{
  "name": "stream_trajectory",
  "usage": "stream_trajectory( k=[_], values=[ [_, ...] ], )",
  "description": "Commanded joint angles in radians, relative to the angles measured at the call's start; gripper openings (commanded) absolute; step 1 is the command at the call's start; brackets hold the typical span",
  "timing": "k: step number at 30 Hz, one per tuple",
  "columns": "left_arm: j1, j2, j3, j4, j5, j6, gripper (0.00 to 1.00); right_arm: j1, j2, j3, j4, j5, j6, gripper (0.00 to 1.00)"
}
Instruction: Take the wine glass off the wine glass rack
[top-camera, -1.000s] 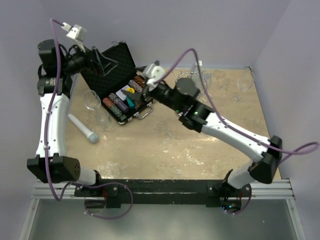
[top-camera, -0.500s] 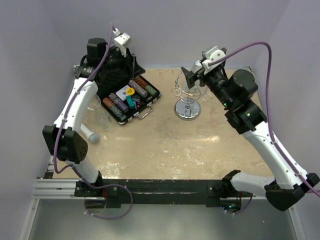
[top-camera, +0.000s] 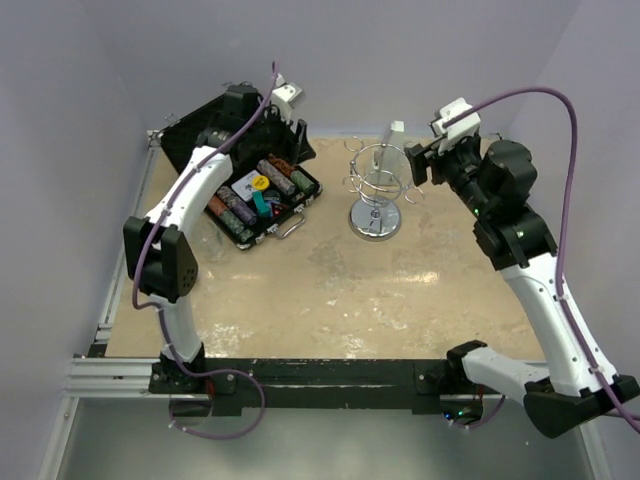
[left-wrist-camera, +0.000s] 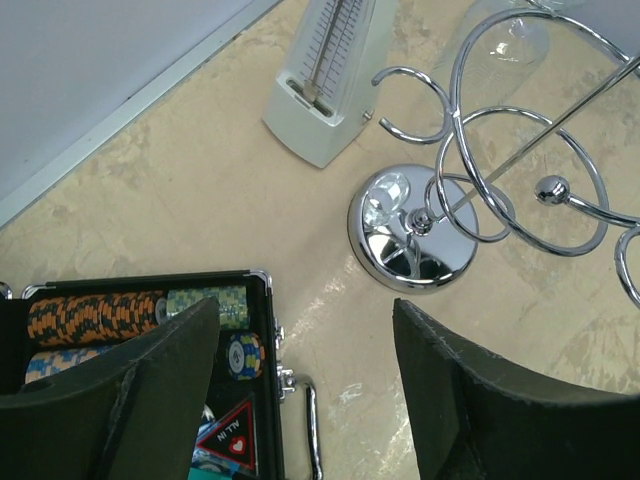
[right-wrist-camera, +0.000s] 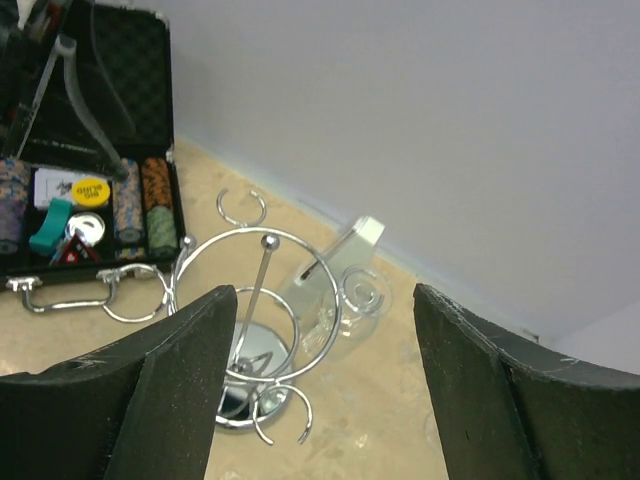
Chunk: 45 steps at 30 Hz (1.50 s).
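1. The right gripper (right-wrist-camera: 322, 330), jaws apart and empty, has swung in beside the shiny chrome wire rack (top-camera: 375, 220).
2. The left gripper (left-wrist-camera: 300, 320), likewise parted and empty, now hovers over the black poker-chip case (top-camera: 260, 195).
3. The clear wine glass (right-wrist-camera: 335, 300) appears to hang on the rack's far side, untouched, so the reach can start.

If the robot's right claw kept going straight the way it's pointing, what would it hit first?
Probably the wine glass rack: its chrome loops sit straight ahead between the right gripper's open jaws. Depth is unclear.
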Motion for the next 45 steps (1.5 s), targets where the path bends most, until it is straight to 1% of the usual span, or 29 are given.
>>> stream_trajectory(
  k=[1,4,9,11,16,19,21,23,25,28,30,32,34,37,40,45],
  values=[
    [-0.029,0.037,0.100,0.037,-0.038,0.037,0.76,-0.030,0.024,-0.029,-0.065,-0.037,0.064,0.74],
    [-0.037,0.049,0.121,0.035,-0.053,0.042,0.83,-0.076,0.052,-0.019,-0.058,-0.044,0.067,0.74],
    [-0.037,0.005,0.094,0.015,-0.084,0.036,0.89,-0.237,0.167,0.048,-0.055,-0.193,0.088,0.72],
    [-0.037,-0.030,0.062,0.008,-0.079,0.039,0.90,-0.298,0.190,0.042,-0.021,-0.273,0.079,0.73],
    [-0.036,-0.147,-0.022,0.004,-0.033,0.066,0.92,-0.446,0.176,-0.106,0.172,-0.489,0.051,0.79],
    [-0.036,-0.216,-0.081,0.017,0.039,0.111,0.93,-0.518,0.211,-0.182,0.235,-0.612,0.012,0.84],
    [-0.036,-0.262,-0.136,0.052,0.083,0.137,0.93,-0.555,0.240,-0.216,0.264,-0.711,-0.045,0.89],
    [-0.036,-0.293,-0.165,0.060,0.122,0.154,0.94,-0.569,0.274,-0.234,0.261,-0.755,-0.143,0.93],
    [-0.036,-0.305,-0.171,0.044,0.130,0.155,0.94,-0.579,0.302,-0.260,0.283,-0.793,-0.214,0.95],
    [-0.036,-0.314,-0.167,-0.002,0.108,0.172,0.94,-0.581,0.348,-0.271,0.269,-0.851,-0.332,0.96],
    [-0.036,-0.320,-0.167,-0.025,0.093,0.203,0.94,-0.581,0.398,-0.257,0.229,-0.893,-0.407,0.96],
    [-0.036,-0.320,-0.155,-0.064,0.084,0.250,0.94,-0.579,0.473,-0.222,0.202,-0.934,-0.439,0.96],
    [-0.036,-0.307,-0.124,-0.113,0.074,0.304,0.94,-0.581,0.536,-0.188,0.189,-0.971,-0.449,0.94],
    [-0.036,-0.288,-0.092,-0.181,0.032,0.364,0.94,-0.581,0.587,-0.168,0.253,-0.992,-0.413,0.94],
    [-0.036,-0.285,-0.084,-0.206,-0.002,0.396,0.94,-0.581,0.630,-0.151,0.316,-1.014,-0.371,0.94],
    [-0.036,-0.280,-0.072,-0.215,-0.028,0.401,0.94,-0.573,0.695,-0.107,0.399,-1.040,-0.283,0.94]
  ],
)
